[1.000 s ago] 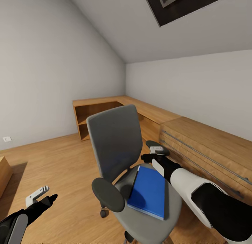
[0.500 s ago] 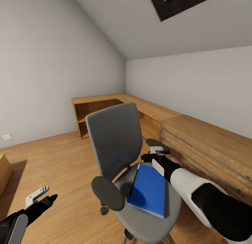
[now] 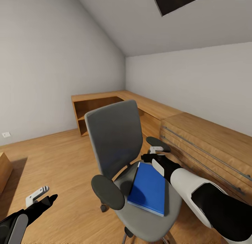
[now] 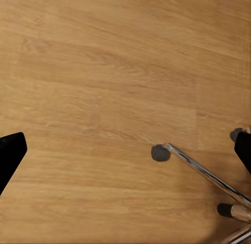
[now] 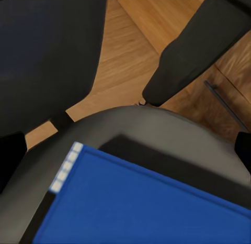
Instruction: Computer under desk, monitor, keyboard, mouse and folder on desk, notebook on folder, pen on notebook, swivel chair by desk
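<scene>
Grey chair (image 3: 115, 146) at centre of the head view, tall back upright, seat toward 5 o'clock, round black armrest pads at 9 o'clock and 1 o'clock of the seat. Blue folder (image 3: 148, 189) lying flat on the seat, long side running from 12 toward 6 o'clock, pale page edges showing along the near edge. In the right wrist view, folder (image 5: 136, 202) seen close, spread over the grey seat with a dark strip beside it, armrest pad and floor beyond.

Right arm reaching in from 4 o'clock, white forearm sloping up to a black wrist, right gripper (image 3: 148, 156) poised just above the far end of the folder, close beside the armrest pad at 1 o'clock. Fingers (image 5: 11, 155) set wide apart at the edges of the wrist view, nothing between them but seat and folder below.

Left arm low at 8 o'clock, forearm angled upward and outward, left gripper (image 3: 43, 196) hanging over the wood floor (image 3: 59, 167), well apart from the chair. Fingers (image 4: 10, 155) likewise parted wide, bare floor between them, chrome chair legs and castors (image 4: 159, 152) off to one side.

Light-wood shelving (image 3: 98, 111) and drawer chest (image 3: 206, 146) along the walls from 12 to 3 o'clock.
</scene>
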{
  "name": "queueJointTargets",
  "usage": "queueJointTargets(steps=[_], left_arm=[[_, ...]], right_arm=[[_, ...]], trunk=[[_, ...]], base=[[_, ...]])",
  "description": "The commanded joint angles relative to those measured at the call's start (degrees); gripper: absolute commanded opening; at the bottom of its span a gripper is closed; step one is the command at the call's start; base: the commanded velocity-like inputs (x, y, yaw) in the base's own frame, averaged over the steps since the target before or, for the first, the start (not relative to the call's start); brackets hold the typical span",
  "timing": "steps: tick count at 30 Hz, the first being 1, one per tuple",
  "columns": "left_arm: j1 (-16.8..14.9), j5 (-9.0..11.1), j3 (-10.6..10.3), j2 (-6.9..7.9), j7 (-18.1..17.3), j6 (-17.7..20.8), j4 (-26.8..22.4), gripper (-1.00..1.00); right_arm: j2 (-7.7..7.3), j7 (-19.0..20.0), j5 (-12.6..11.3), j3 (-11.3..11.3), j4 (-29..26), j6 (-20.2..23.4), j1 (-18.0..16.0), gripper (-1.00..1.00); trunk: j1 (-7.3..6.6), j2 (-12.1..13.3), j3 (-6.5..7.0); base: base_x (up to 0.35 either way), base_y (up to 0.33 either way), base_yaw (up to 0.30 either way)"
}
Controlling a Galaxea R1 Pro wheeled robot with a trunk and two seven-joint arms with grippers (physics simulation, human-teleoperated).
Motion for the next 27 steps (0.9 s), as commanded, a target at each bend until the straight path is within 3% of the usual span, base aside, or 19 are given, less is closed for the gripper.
queueJointTargets(steps=[1, 20, 27], left_arm=[[0.0, 0.6, 0.0, 0.01, 0.5, 0.3, -0.1, 1.00], [0.0, 0.6, 0.1, 0.01, 0.5, 0.3, -0.1, 1.00], [0.0, 0.6, 0.1, 0.06, 0.5, 0.3, -0.1, 1.00]], right_arm=[[-0.02, -0.4, -0.5, 0.5, -0.1, 0.3, 0.0, 1.00], [-0.02, -0.5, -0.4, 0.5, 0.0, 0.2, 0.0, 1.00], [-0.02, -0.5, 0.8, 0.5, 0.0, 0.2, 0.0, 1.00]], trunk=[[-0.01, 0.0, -0.15], [-0.01, 0.0, -1.79], [-0.01, 0.0, -2.40]], base=[[0.000, 0.000, 0.000], [0.000, 0.000, 0.000], [0.000, 0.000, 0.000]])
